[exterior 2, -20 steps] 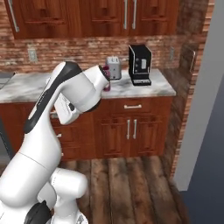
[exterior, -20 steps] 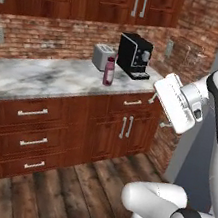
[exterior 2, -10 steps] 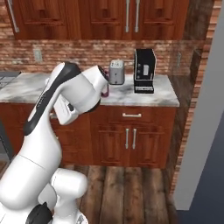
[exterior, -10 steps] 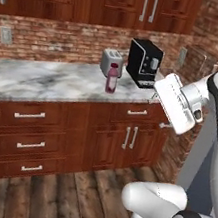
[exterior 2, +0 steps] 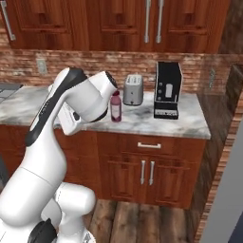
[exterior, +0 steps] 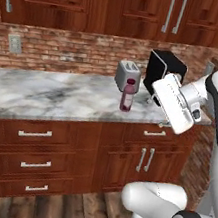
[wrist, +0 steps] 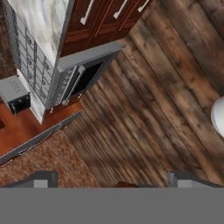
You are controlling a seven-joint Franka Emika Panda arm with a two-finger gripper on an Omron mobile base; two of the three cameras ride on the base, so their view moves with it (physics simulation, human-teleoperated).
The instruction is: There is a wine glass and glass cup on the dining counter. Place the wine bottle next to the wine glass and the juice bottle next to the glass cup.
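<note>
Approaching the juice bottle on the kitchen worktop.

Left to right: juice bottle (exterior: 127, 95) upright near the worktop's (exterior: 47, 95) front edge, toaster (exterior: 127, 74) behind, coffee machine (exterior: 164, 71) beside. My gripper (wrist: 111, 179) spread, empty, facing floorboards; next, reach for the bottle.

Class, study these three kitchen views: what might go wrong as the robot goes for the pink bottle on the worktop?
1. The juice bottle stands close in front of the toaster; a reach may bump the toaster or tip the bottle.
2. The gripper faces the wooden floor, so the arm must swing widely near the coffee machine.
</note>
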